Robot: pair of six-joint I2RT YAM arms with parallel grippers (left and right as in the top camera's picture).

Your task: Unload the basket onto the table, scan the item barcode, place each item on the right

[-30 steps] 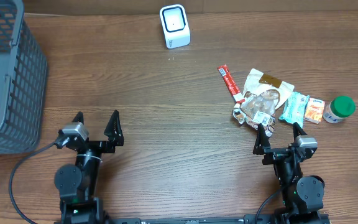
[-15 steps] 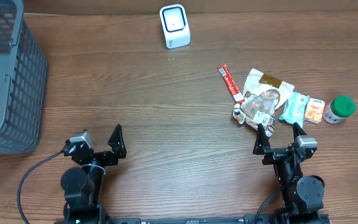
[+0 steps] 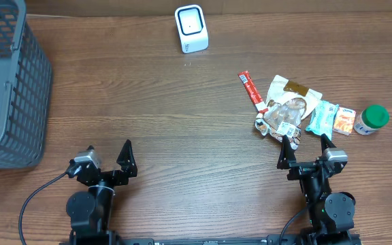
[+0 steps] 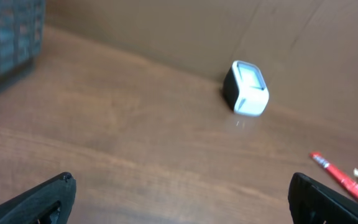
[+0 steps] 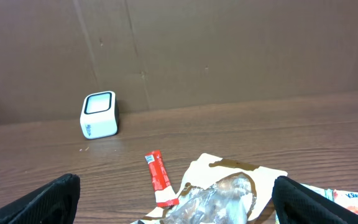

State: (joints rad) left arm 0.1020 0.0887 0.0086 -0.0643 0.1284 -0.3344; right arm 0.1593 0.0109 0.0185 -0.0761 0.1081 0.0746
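White scanner (image 3: 191,28); red stick packet (image 3: 252,90); green-capped jar (image 3: 371,119); grey lattice basket (image 3: 33,82); brown wood-grain table (image 3: 182,122).

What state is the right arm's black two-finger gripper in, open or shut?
Open: the right gripper has its fingertips wide apart, with nothing between them.

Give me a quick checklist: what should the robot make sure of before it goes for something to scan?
1. Right gripper open and empty: ok.
2. Left gripper open and empty: ok.
3. Scanner upright, nothing blocking its face: ok.
4. Items in sight just ahead of the right gripper, the snack bag and the red stick packet: ok.
5. A barcode showing on either item: cannot tell, too small to make out.
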